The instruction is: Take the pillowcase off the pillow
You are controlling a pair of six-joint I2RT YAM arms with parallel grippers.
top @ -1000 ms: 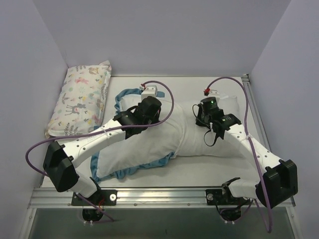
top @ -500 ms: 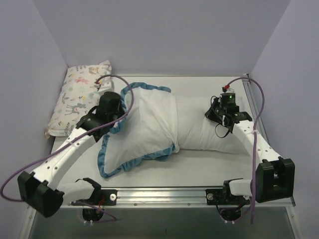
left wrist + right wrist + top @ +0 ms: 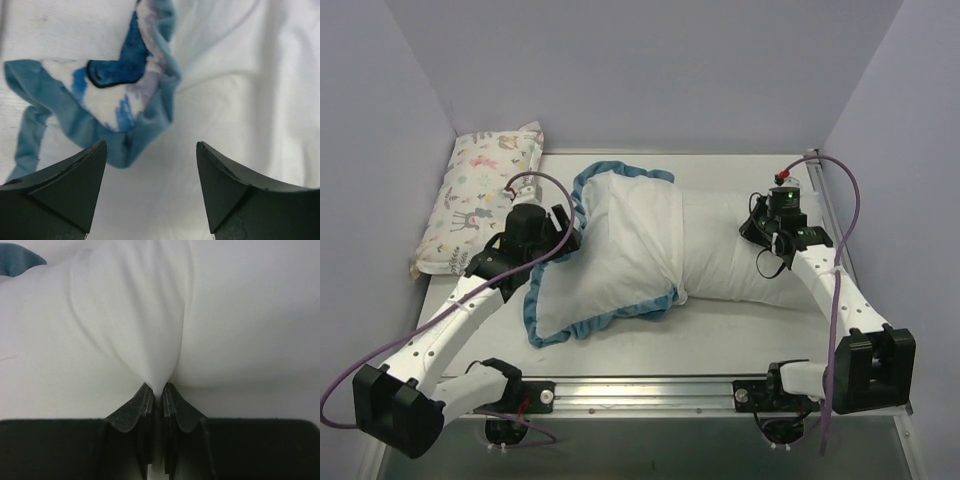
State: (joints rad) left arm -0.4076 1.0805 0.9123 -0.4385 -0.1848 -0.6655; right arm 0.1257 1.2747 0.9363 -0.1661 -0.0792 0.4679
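Note:
The pillowcase lies inside out mid-table, white with blue ruffled trim, still wrapped over the left part of the pillow. The pillow's bare white right half sticks out toward the right. My left gripper stands open at the pillowcase's left edge. In the left wrist view the left gripper has nothing between its fingers, and the blue trim lies just ahead. My right gripper is shut on a pinched fold of the pillow at its right end, as the right gripper shows close up.
A smaller pillow printed with pastel animals lies along the table's far left side. Purple walls close in the back and both sides. A metal rail runs along the near edge between the arm bases.
The left gripper moved leftward and opened. The right gripper pulled the pillow's end to the right and stays clamped.

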